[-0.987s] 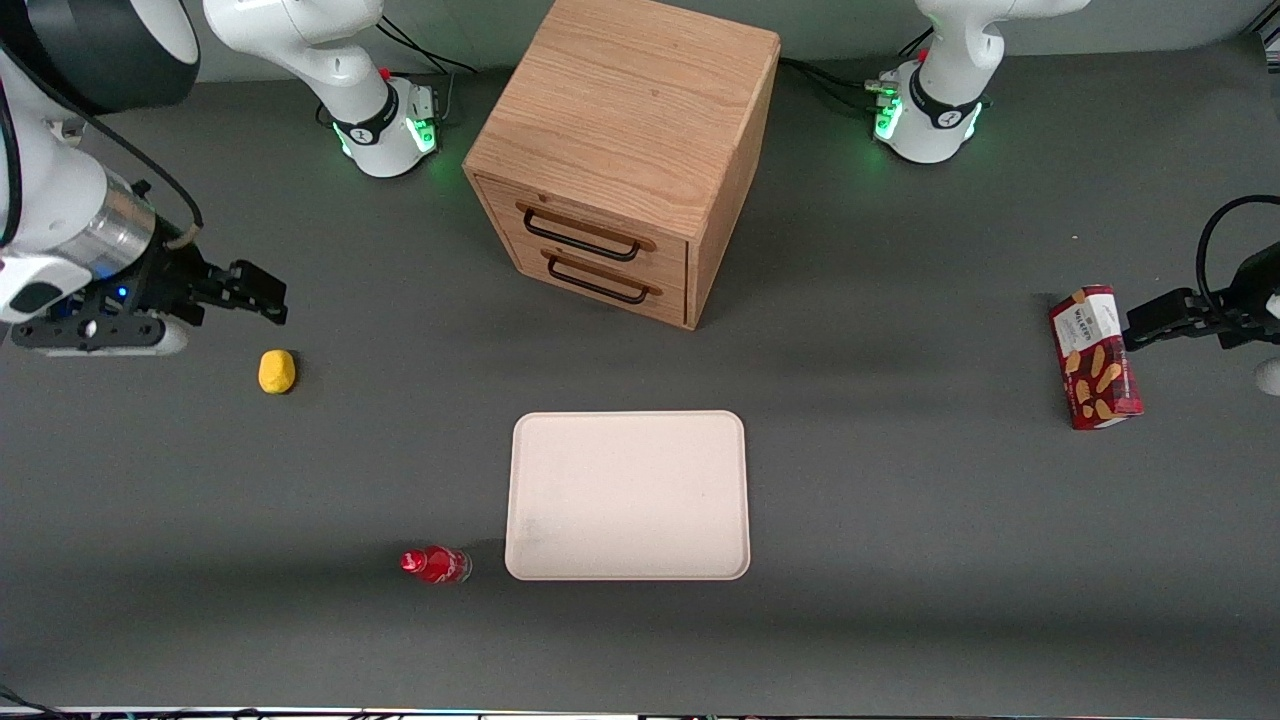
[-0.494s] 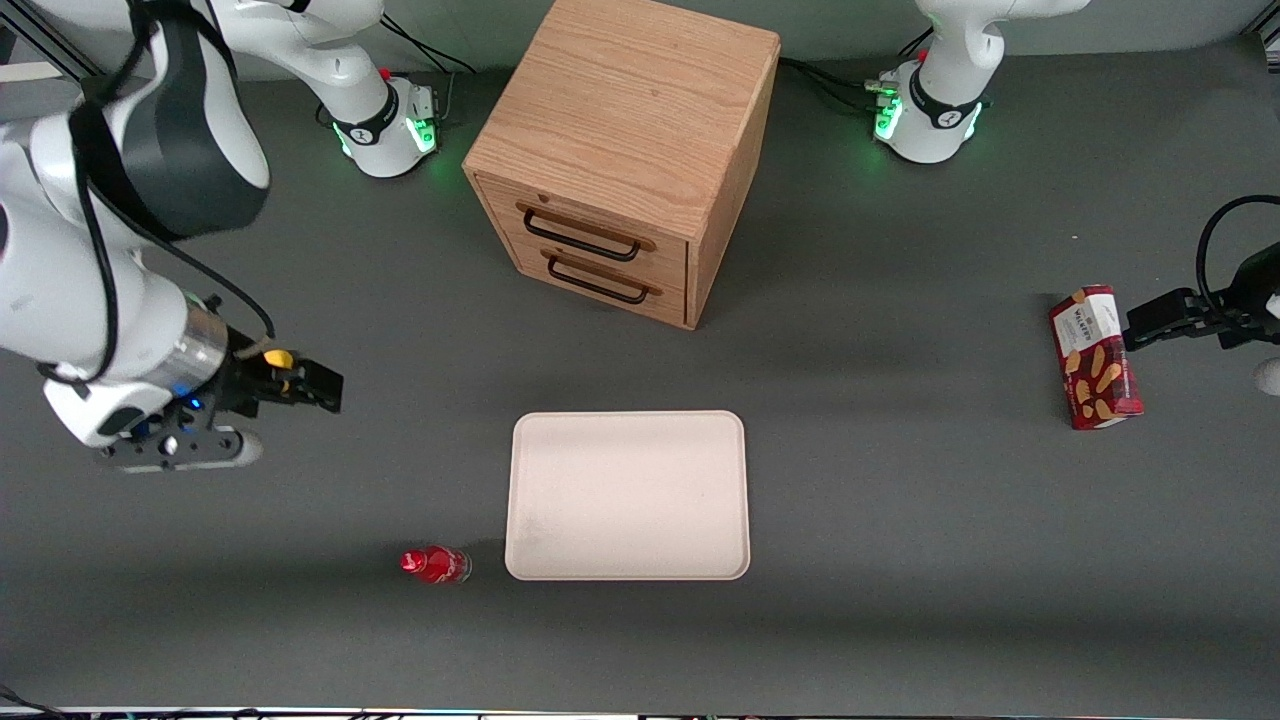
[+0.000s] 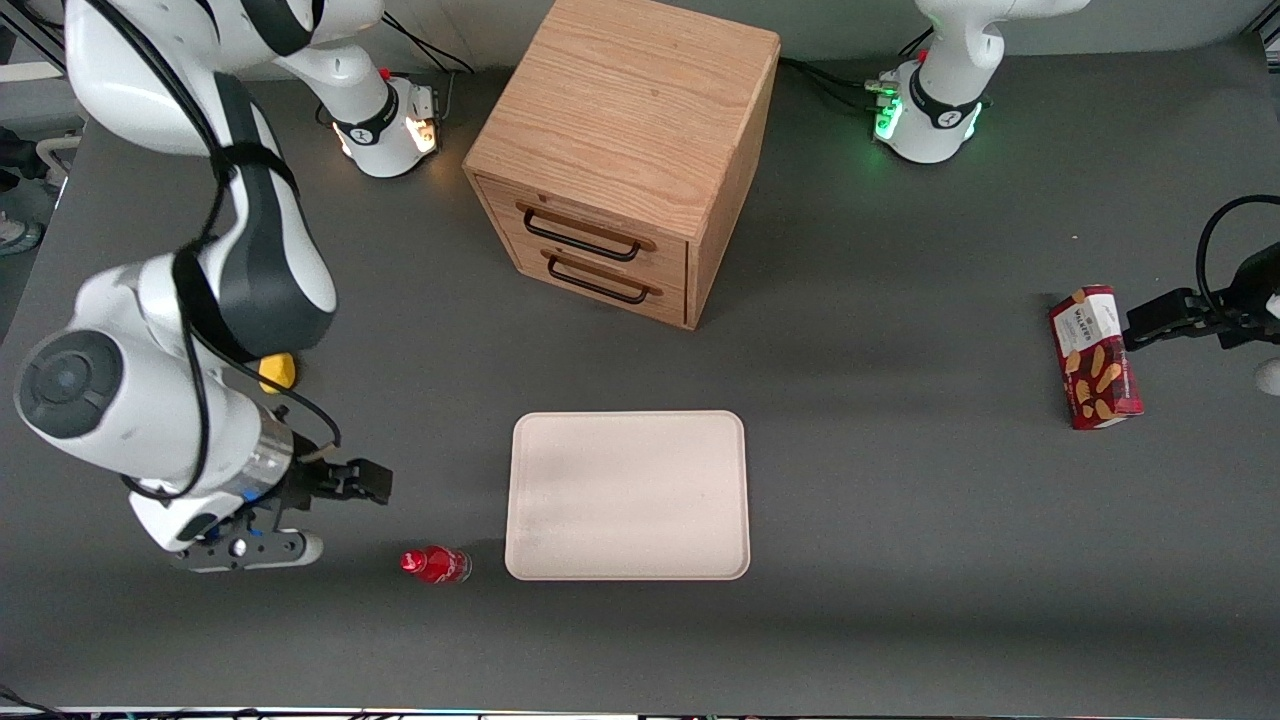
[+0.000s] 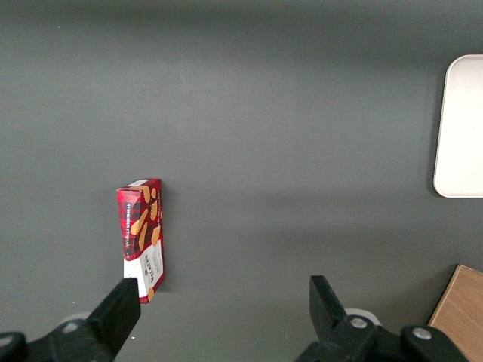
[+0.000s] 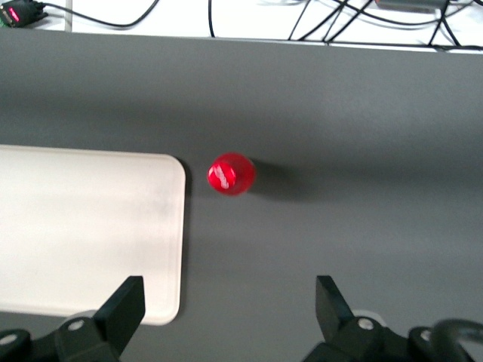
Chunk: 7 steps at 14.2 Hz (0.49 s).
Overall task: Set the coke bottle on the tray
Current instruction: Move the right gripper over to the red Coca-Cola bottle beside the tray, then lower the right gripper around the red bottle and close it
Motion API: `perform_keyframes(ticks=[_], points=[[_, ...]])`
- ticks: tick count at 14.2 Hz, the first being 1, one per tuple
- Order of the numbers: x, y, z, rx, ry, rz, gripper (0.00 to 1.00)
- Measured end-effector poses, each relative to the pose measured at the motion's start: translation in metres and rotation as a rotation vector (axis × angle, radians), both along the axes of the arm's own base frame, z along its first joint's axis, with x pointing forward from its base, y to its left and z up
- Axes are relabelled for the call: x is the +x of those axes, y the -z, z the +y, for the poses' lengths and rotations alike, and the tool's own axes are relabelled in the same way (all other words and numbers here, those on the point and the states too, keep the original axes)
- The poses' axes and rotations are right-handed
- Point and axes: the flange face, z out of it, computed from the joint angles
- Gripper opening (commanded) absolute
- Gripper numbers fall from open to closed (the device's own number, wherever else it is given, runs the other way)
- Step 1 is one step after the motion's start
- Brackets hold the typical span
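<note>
We see the coke bottle (image 3: 436, 564) standing on the dark grey bench (image 3: 900, 560), just beside the tray's (image 3: 628, 495) corner nearest the front camera on the working arm's side, not touching it. Its red cap and red label show, but we cannot read any writing on it. In the right wrist view the coke bottle (image 5: 232, 173) is seen from straight above, a white mark on its cap, close to the tray (image 5: 83, 234) edge.

The end effector (image 3: 350, 483) hangs above the bench, near the bottle and a little farther from the front camera than it, toward the working arm's end. Its fingers (image 5: 124, 305) stand spread wide apart with nothing between them.

The pale beige-pink tray lies flat with nothing on it, in front of the wooden drawer cabinet (image 3: 625, 150), which has two black handles. A yellow lump (image 3: 279, 371) peeks out beside the working arm. Toward the parked arm's end lies a red biscuit box (image 3: 1094, 357); its white label seems to read "Walkers", and biscuit fingers are pictured on it.
</note>
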Motion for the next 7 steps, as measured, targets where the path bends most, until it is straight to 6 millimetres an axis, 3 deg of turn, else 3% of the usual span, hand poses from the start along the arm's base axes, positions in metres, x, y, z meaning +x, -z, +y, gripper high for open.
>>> perform_keyframes(ticks=[7], points=[[0.028,0.054,0.006,0.016,-0.03,-0.077,1.0]])
